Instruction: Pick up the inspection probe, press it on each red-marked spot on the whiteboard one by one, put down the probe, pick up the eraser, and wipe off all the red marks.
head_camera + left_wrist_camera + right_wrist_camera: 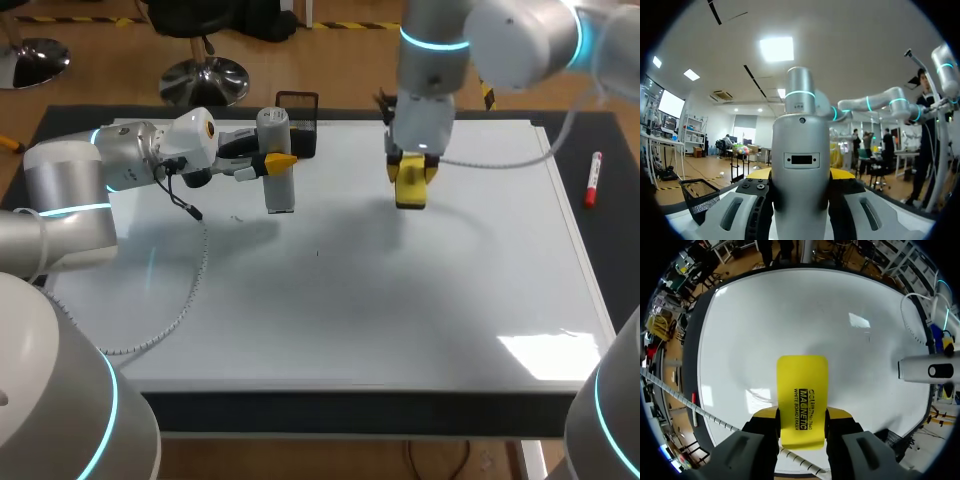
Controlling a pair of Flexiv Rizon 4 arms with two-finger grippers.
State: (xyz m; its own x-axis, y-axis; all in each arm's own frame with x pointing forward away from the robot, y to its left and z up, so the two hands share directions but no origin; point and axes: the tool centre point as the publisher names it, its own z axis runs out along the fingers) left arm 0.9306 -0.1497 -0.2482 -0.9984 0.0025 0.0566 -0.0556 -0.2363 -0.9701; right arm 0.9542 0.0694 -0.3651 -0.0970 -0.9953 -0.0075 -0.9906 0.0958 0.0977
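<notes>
At the left side of the bench [605, 250], the left claw [268, 163] comes in level and is clamped on the inspection probe [279, 192], one yellow tip on either flank of the silver barrel (the left wrist view shows the barrel filling the gap between them); the probe stands upright over the far-left part of the whiteboard [350, 300], its long axis near vertical and its lower end pointing down at the surface, though I cannot tell whether it touches; just behind it sits a black wire basket [305, 130].

Across the middle of the board I can find no red marks, only a couple of faint dark specks; I judge that the pressing is done and that the wiping is in hand or close to its end, while the probe has not yet been put down.

Further right, over the far-middle of the board, the right claw [413, 172] points downward and is clamped on the yellow eraser [411, 192] by its two long edges; the eraser juts past the fingertips, its long axis running along the fingers toward the board. The next move probably calls for bringing the eraser onto any red left and sweeping it; the left arm needs a resting place for the probe.

Well apart, off the board's right edge, a red marker [592, 178] lies on the bench.
</notes>
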